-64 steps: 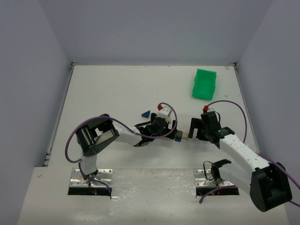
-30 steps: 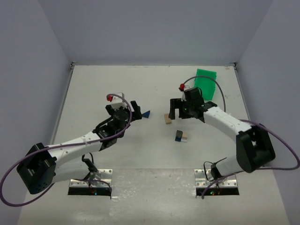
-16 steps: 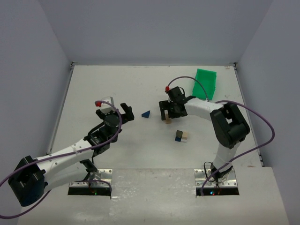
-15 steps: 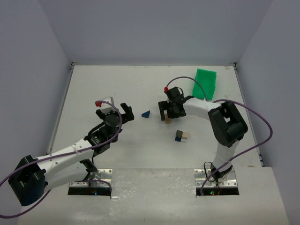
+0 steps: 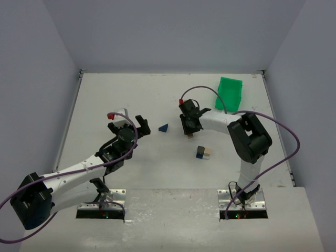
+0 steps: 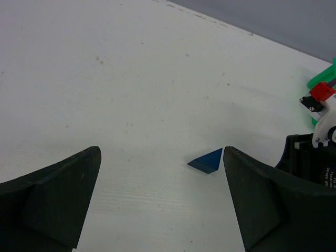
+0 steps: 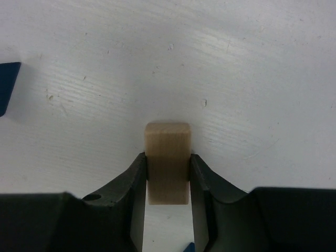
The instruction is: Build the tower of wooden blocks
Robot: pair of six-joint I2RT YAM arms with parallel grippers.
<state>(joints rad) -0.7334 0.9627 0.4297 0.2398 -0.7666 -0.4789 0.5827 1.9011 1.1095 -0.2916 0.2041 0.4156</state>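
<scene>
Centre frame, the right gripper (image 7: 168,160), wide apart a moment ago, is now clamping the tan block (image 7: 167,140). The left gripper (image 6: 160,153) is gaping near the blue wedge (image 6: 207,160). The tower (image 5: 203,152), just a few blocks, is sitting slightly lower right; lifting likely follows.

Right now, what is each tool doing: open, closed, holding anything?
Left tool: open, holding nothing.
Right tool: closed on the small tan wooden block.
</scene>
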